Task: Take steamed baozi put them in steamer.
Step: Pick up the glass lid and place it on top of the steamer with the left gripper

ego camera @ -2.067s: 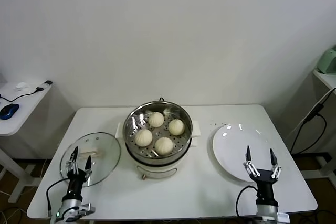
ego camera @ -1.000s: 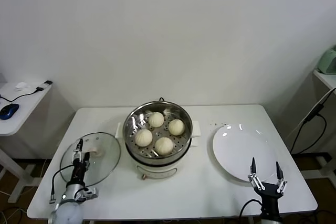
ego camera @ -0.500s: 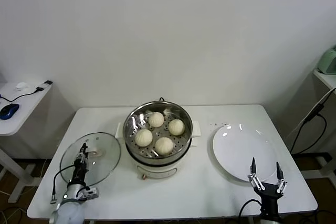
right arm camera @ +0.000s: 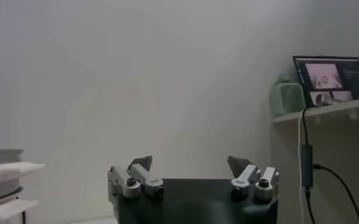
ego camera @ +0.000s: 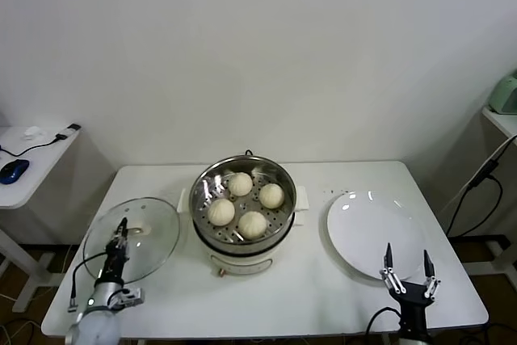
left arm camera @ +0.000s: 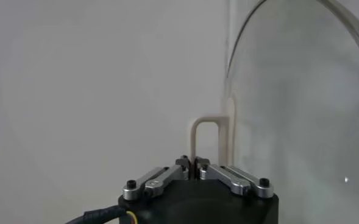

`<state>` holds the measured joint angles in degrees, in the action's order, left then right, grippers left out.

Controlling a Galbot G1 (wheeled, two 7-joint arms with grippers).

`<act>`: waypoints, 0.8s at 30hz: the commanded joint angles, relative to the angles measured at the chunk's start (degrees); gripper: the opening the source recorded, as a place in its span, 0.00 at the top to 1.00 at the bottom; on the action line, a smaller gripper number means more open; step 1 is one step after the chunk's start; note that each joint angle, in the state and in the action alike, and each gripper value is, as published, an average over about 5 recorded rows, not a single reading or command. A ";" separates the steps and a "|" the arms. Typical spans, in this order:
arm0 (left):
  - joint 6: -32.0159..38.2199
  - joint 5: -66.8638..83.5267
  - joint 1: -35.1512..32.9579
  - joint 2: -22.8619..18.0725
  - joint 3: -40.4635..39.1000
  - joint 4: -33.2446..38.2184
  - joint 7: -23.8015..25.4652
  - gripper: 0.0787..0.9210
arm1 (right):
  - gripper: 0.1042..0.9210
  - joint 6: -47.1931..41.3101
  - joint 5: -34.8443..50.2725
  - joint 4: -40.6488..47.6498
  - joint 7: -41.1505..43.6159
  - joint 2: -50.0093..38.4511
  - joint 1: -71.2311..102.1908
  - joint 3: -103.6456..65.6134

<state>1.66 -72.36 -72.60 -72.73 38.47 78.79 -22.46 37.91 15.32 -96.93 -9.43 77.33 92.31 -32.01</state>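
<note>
Closed on the white handle [left arm camera: 206,141] of the round glass lid [ego camera: 133,237], our left gripper [ego camera: 119,237] holds it at the table's [ego camera: 323,296] left edge; our right gripper [ego camera: 408,267] gapes empty. Four smooth domed baozi [ego camera: 252,224] sit in the shiny perforated steamer [ego camera: 243,204], center.

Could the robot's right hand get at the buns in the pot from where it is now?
Probably yes. The right hand stands open and empty at the table's near edge by the white plate. The steamer has no lid on it, so the four baozi lie exposed from above, with nothing between.
</note>
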 commanded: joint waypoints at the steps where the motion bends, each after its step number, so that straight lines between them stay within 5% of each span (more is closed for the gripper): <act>1: 1.33 1.98 -4.44 5.84 7.11 17.94 0.81 0.93 | 0.12 0.09 -0.12 0.20 0.01 0.06 -0.10 0.14; 7: 0.81 8.65 -6.52 9.53 7.36 31.77 5.09 0.93 | 0.12 0.16 0.09 -0.13 -0.04 0.07 0.08 -0.27; 13: -5.49 17.00 -4.29 11.30 -9.18 42.95 13.14 0.93 | 0.12 0.05 0.41 -0.20 -0.30 0.16 0.05 -1.32; 24: -21.49 15.67 14.86 8.69 -40.80 41.10 25.14 0.93 | 0.12 -0.47 0.92 0.30 -1.06 0.30 0.19 -3.51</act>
<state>-7.42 -58.42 -71.33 -63.84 23.34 113.89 -8.52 37.51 15.95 -96.90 -10.32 77.59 92.46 -34.37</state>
